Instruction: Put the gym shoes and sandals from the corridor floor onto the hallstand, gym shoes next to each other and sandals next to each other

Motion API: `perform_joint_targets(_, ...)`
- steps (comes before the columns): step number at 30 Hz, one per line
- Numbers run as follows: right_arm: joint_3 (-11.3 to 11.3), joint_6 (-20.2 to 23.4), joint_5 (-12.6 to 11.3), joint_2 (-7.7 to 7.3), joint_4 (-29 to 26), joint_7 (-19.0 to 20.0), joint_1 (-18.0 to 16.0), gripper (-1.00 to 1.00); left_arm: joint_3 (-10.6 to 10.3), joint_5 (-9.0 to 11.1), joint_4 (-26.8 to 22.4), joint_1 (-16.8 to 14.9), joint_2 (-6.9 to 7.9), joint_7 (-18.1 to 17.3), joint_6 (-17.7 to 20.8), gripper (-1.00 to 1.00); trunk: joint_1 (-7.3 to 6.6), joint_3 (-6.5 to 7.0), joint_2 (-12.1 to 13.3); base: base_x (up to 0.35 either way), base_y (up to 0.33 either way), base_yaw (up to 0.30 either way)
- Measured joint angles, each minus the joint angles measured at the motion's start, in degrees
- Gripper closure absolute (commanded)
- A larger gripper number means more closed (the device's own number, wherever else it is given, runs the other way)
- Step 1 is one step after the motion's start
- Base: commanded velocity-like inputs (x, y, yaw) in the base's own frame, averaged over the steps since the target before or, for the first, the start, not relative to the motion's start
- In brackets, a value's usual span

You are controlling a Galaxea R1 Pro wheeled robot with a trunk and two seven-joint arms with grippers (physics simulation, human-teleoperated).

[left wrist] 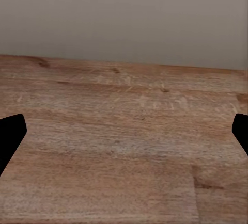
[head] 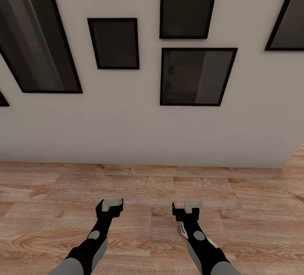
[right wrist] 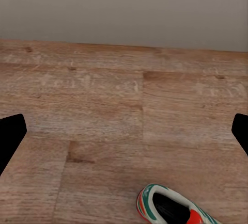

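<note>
One gym shoe (head: 182, 230), white with green stripes and a red-orange accent, lies on the corridor floor (head: 152, 182), partly hidden under my right forearm. In the right wrist view the gym shoe (right wrist: 173, 208) lies close below my right gripper (right wrist: 124, 136), which is open and empty. My left gripper (head: 110, 207) also hangs open over bare planks, with its dark fingertips (left wrist: 11, 133) far apart. My right gripper (head: 186, 210) hovers just beyond the shoe's heel end, apart from it. The sandals and the hallstand are out of view.
A pale wall (head: 139, 135) stands straight ahead, close beyond the grippers, hung with several dark framed pictures (head: 196, 76). The wall ends at a corner on the right (head: 291, 156), where the wood floor runs on past it.
</note>
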Motion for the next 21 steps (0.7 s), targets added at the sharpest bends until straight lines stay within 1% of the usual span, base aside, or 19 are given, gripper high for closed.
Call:
perform_joint_targets(11, 0.0, 0.0, 0.0, 0.0, 0.0, 0.0, 0.0, -1.0, 0.0, 0.0, 0.0, 0.0, 0.0, 0.0, 0.0, -1.0, 0.0, 0.0, 0.0, 0.0, 0.018, 0.0)
perform_joint_targets(21, 0.0, 0.0, 0.0, 0.0, 0.0, 0.0, 0.0, -1.0, 0.0, 0.1, 0.0, 0.0, 0.07, 0.0, 0.0, -1.0, 0.0, 0.0, 0.0, 0.0, 0.101, 0.0)
